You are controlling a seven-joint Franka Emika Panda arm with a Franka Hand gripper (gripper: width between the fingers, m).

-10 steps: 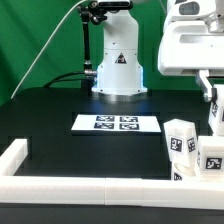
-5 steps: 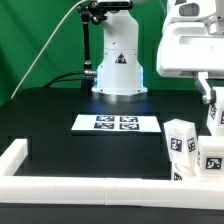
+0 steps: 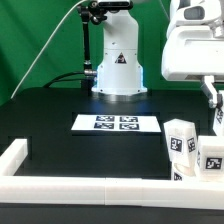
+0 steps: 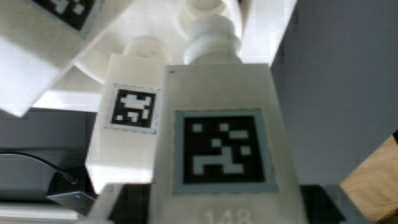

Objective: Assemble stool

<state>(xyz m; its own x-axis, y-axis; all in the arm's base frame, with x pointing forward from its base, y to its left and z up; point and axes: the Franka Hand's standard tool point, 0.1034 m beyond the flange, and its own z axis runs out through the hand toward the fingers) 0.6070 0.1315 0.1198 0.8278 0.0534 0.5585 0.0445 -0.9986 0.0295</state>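
In the wrist view a white stool leg (image 4: 215,110) with a black-and-white tag fills the middle, and my gripper (image 4: 217,197) is shut on it, with dark pads (image 4: 135,200) pressed to both its sides. A second tagged leg (image 4: 130,105) stands just beside it. In the exterior view my gripper (image 3: 217,110) hangs at the right edge, above two tagged legs (image 3: 181,141) (image 3: 210,157) by the border rail. The round seat does not show clearly in either view.
The marker board (image 3: 117,123) lies flat in the middle of the black table. A long white border rail (image 3: 60,187) runs along the front and turns up the exterior view's left. The arm's white base (image 3: 118,65) stands at the back.
My gripper has shifted slightly toward the exterior view's right. The legs and the marker board have not moved.
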